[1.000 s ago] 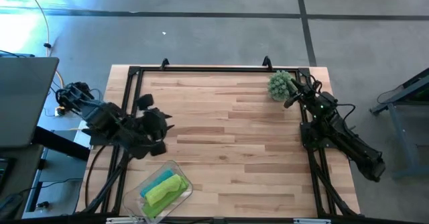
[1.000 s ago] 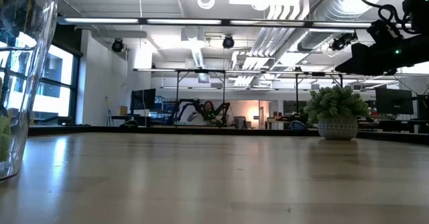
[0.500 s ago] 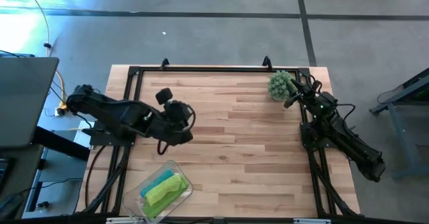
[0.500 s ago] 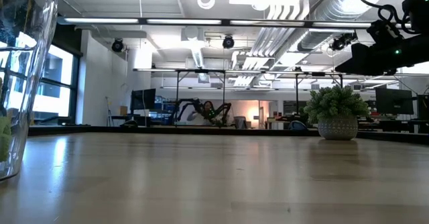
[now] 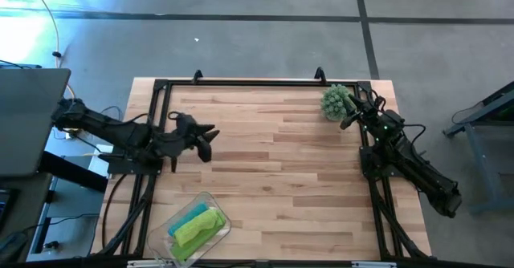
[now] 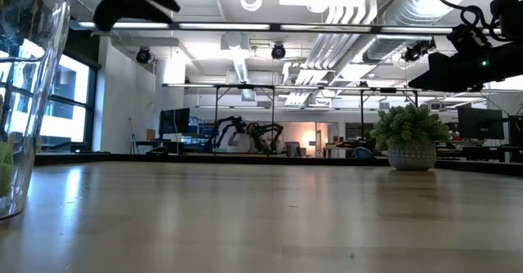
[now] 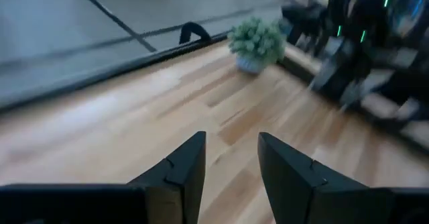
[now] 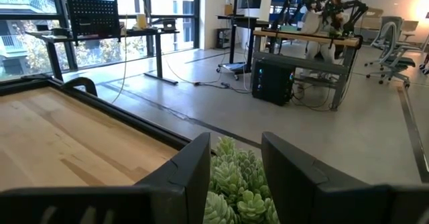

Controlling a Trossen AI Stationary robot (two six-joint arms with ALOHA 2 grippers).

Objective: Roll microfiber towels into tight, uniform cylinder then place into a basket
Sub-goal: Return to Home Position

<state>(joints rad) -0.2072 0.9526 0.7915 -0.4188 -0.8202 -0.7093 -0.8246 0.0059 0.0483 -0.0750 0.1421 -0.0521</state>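
Observation:
The clear basket [image 5: 210, 206] stands at the table's near left corner. Rolled towels lie in it side by side: a teal one [image 5: 185, 217] and lime green ones [image 5: 197, 229]. Its clear wall [image 6: 29, 101] fills the left edge of the low view. My left gripper [image 5: 212, 132] is open and empty above the left part of the table, farther back than the basket, pointing toward the table's right; its fingers [image 7: 181, 174] show spread in the left wrist view. My right gripper [image 5: 345, 117] waits open and empty at the far right, next to the spiky green ball [image 5: 336, 101].
The spiky grey-green ball [image 8: 231, 184] in its pot [image 6: 411, 155] stands at the far right corner, just beyond my right gripper's fingers. A black frame [image 5: 241, 82] runs along the table's far, left and right edges. Bare wood [image 5: 281, 172] spans the middle.
My left gripper has moved away from the basket, toward the table's far edge and somewhat right, coming down into the top of the low view. It has turned and now points toward the table's right. The towels and the basket have stayed still.

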